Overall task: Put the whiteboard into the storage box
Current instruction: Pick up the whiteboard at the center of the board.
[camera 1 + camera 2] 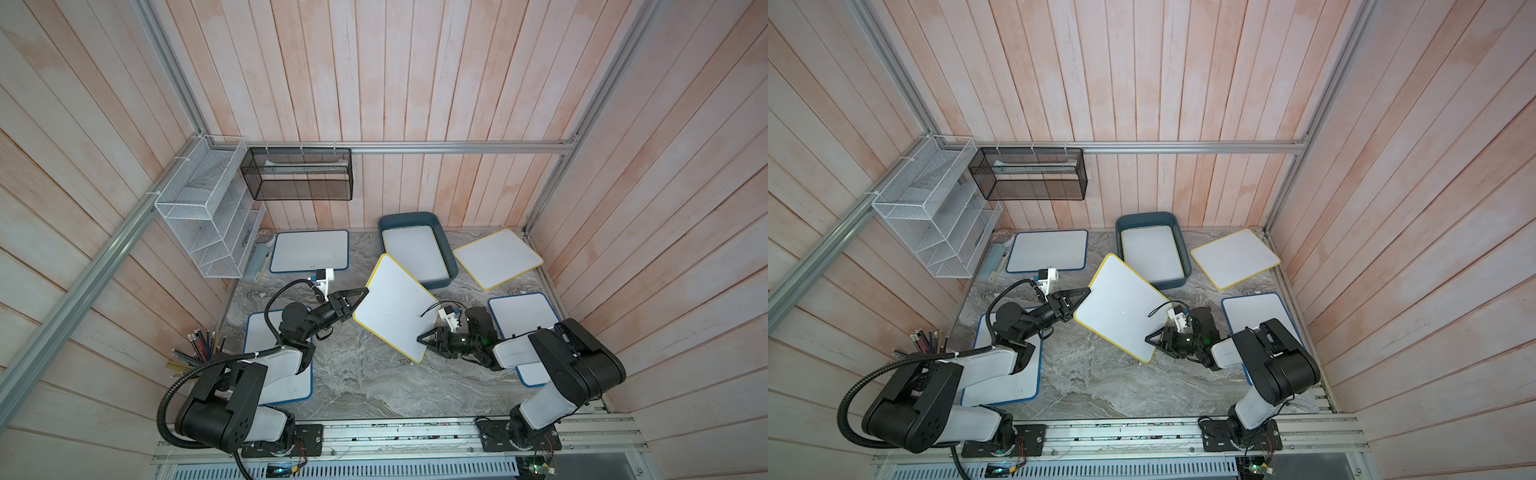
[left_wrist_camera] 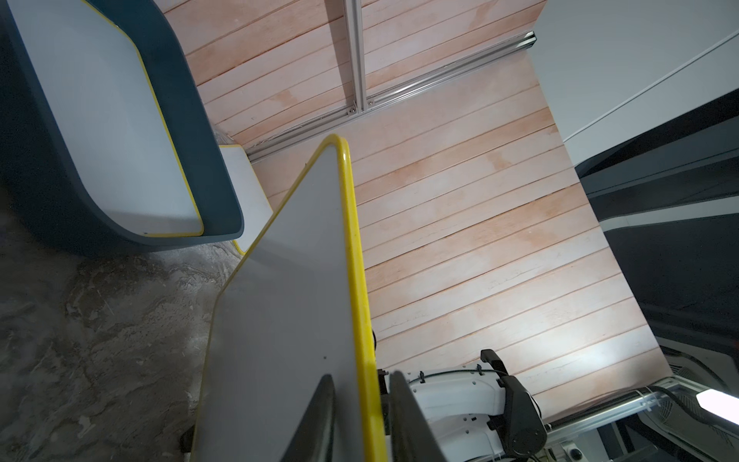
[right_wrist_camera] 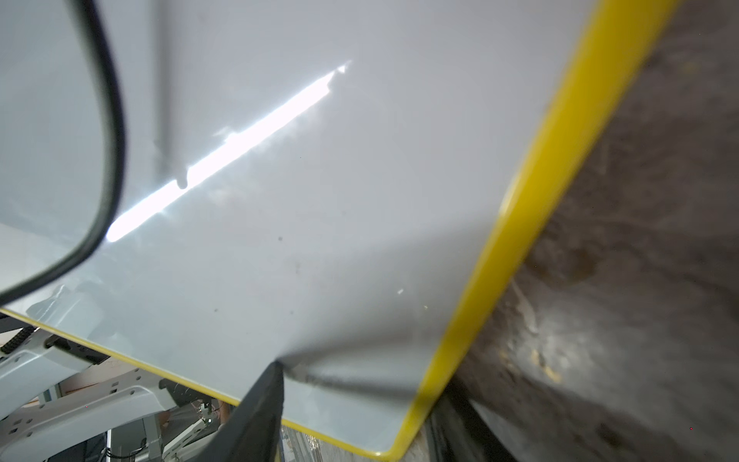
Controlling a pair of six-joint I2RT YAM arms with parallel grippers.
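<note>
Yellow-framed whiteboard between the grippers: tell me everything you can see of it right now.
The yellow-framed whiteboard is a thin rectangular panel with a glossy white face, rounded corners and a narrow yellow rim, unmarked apart from specks. It is tilted, raised over the table, one corner overlapping the storage box. The left gripper straddles one edge, the right gripper the opposite; whether either clamps is unclear.

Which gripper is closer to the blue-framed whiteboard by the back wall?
Left. The left gripper sits just off the near corner of the blue-framed whiteboard; the right gripper is well away, across the lifted whiteboard.
</note>
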